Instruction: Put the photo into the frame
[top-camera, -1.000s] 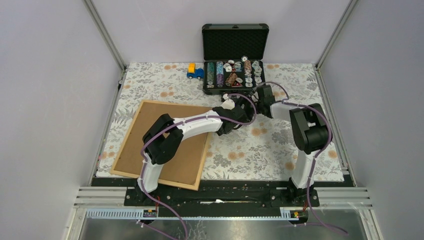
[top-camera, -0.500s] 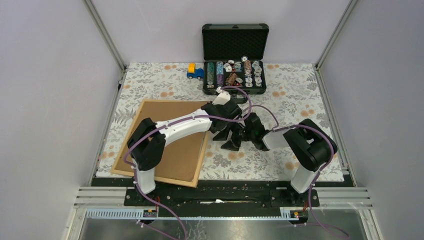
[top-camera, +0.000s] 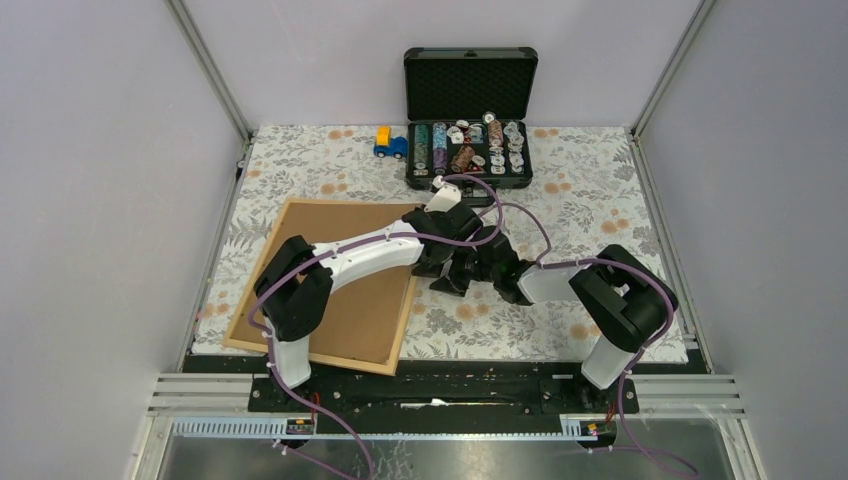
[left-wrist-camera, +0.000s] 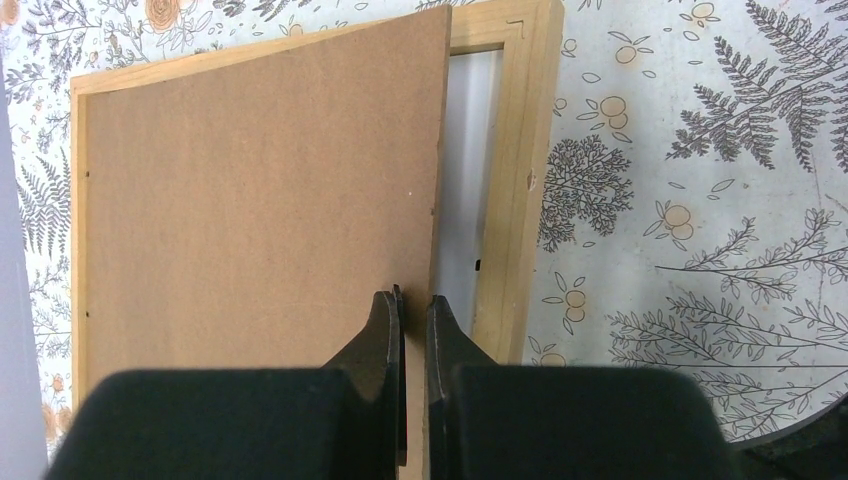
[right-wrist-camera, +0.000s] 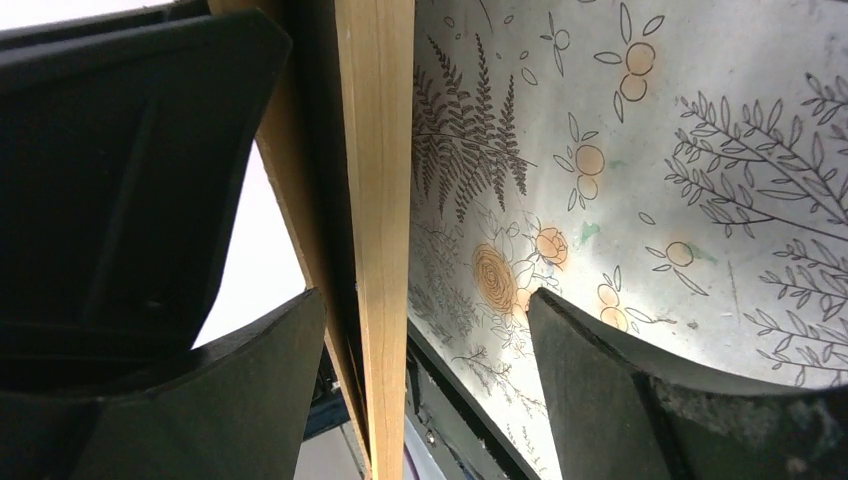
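Note:
The light wooden frame lies on the left of the floral cloth, covered by a brown backing board. In the left wrist view the board is tilted up off the frame. My left gripper is shut on the board's right edge. A pale strip shows in the gap beneath. The photo is hidden. My right gripper is open, with the frame's right rail standing between its fingers, touching neither. From above, both the left gripper and the right gripper meet at the frame's right side.
An open black case of poker chips stands at the back centre. A small blue and yellow toy car sits to its left. Purple cables loop over both arms. Metal rails run along the near edge.
My right arm has swung from beside the black case down to the frame's right rail. My left gripper, still shut on the board, has risen slightly.

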